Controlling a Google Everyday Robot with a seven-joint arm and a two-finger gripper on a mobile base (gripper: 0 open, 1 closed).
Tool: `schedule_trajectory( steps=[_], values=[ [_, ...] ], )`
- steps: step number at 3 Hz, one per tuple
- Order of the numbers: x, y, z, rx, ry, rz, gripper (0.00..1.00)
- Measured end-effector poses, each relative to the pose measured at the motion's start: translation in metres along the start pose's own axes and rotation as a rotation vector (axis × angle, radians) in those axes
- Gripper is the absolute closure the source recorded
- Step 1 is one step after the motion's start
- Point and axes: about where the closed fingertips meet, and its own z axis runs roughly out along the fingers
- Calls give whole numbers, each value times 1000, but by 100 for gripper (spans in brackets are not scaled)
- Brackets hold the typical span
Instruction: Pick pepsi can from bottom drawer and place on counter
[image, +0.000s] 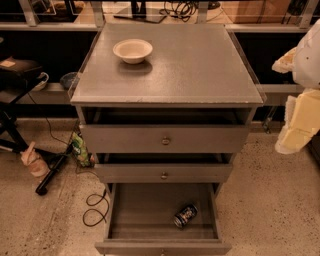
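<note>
Three drawers: all grey, stacked under one top; the top drawer (164, 139) and middle drawer (164, 173) sit only slightly out, while the bottom drawer (145, 210) is pulled far forward, so its inside lies open to reach from above.
Pepsi can (185, 215): it lies on its side on the bottom drawer's floor, right of centre and toward the front wall, its silver end pointing toward the front left. Nothing touches it.
Why the can's pose matters: lying down, it probably can roll, so I judge a grasp across its round body from above to be the likely way in, with the drawer's right wall near enough to crowd the approach.
Counter (200, 65): flat speckled top of the cabinet, with a pale bowl (132, 50) at its back left. The front and right parts are bare, which looks like the natural spot for setting the can down.
Gripper (299, 117): at the right edge of the camera view, pale white and yellowish, beside the cabinet above the height of the counter, well apart from the can and holding nothing visible.
Gripper state: open.
Step in hand: seemingly the approach; the can is not yet picked.
Floor: a black cable (95, 207) loops left of the bottom drawer.
</note>
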Motion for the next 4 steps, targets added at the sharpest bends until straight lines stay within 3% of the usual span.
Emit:
schedule_trajectory(
  steps=[2,4],
  values=[
    [0,0,6,-3,-42,-23,0],
    [15,0,48,-56,-192,-108,0]
  ],
)
